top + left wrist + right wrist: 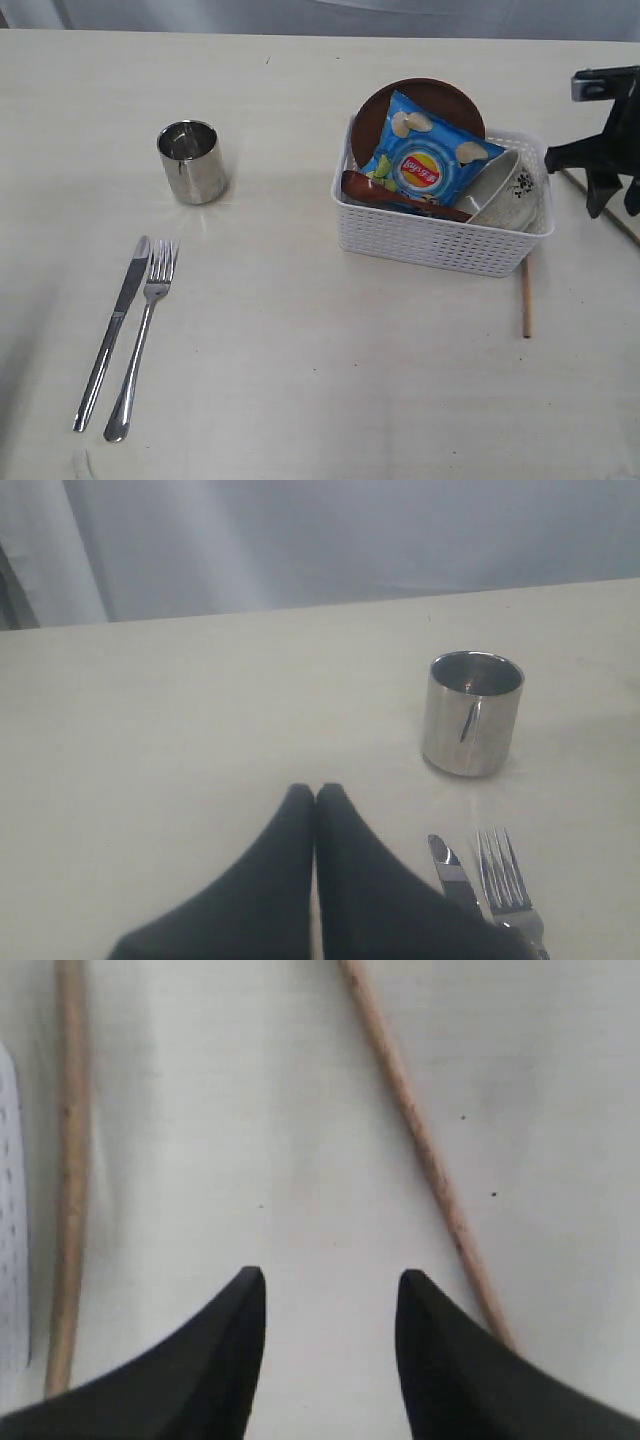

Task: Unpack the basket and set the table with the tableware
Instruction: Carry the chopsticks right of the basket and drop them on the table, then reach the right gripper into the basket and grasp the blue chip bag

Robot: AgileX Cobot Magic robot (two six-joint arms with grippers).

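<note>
both chopsticks (72, 1110) clear only in right wrist view, right gripper (330, 1278) spread empty between them, exterior view half-hides them behind basket (430, 240) and that gripper, left gripper (315, 792) pinched closed, empty

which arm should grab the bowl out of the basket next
Probably the right: its gripper hangs open beside the basket, on the bowl's side. The left gripper is shut, over by the steel cup.

Bright, even light; faint shadow beside the cup (190, 160); wrist views slightly soft
</note>
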